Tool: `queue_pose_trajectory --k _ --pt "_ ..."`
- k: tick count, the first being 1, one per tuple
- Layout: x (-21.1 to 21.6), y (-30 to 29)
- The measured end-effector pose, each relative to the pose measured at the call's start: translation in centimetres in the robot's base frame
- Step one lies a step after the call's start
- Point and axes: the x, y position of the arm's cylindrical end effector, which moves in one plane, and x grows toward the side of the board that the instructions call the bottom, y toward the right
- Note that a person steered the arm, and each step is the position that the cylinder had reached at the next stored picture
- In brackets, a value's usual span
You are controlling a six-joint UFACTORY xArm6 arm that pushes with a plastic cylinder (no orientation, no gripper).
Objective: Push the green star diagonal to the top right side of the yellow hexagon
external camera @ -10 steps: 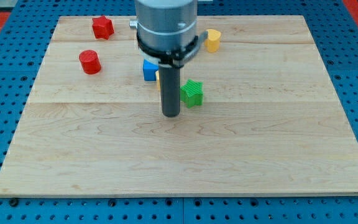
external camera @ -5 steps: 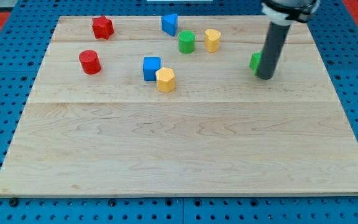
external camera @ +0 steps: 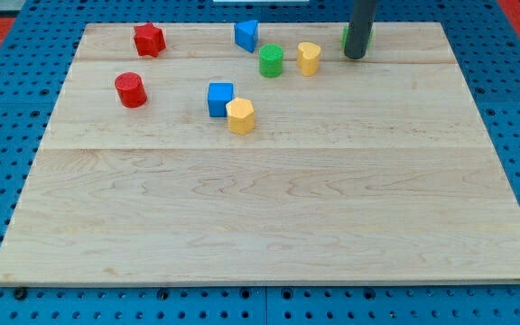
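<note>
The green star [external camera: 347, 36] is near the board's top edge, right of centre, mostly hidden behind my rod; only a green sliver shows at the rod's left. My tip [external camera: 356, 56] rests on the board right against it, on its bottom-right side. The yellow hexagon [external camera: 240, 116] lies left of centre, far to the lower left of the star, touching a blue cube [external camera: 220, 98].
A yellow block [external camera: 309, 58] and a green cylinder [external camera: 271, 60] stand just left of my tip. A blue block [external camera: 247, 35] is at the top. A red star [external camera: 149, 39] and a red cylinder [external camera: 131, 89] are at the left. The wooden board [external camera: 269, 217] lies on a blue pegboard.
My tip has swept from beside the hexagon to the right and then up toward the top edge. The green star has moved with it, from the board's middle to the top right.
</note>
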Motion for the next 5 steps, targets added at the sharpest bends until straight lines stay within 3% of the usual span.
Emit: queue_pose_trajectory --k 3,5 --pt "1.2 0.3" --pt "8.8 -7.1"
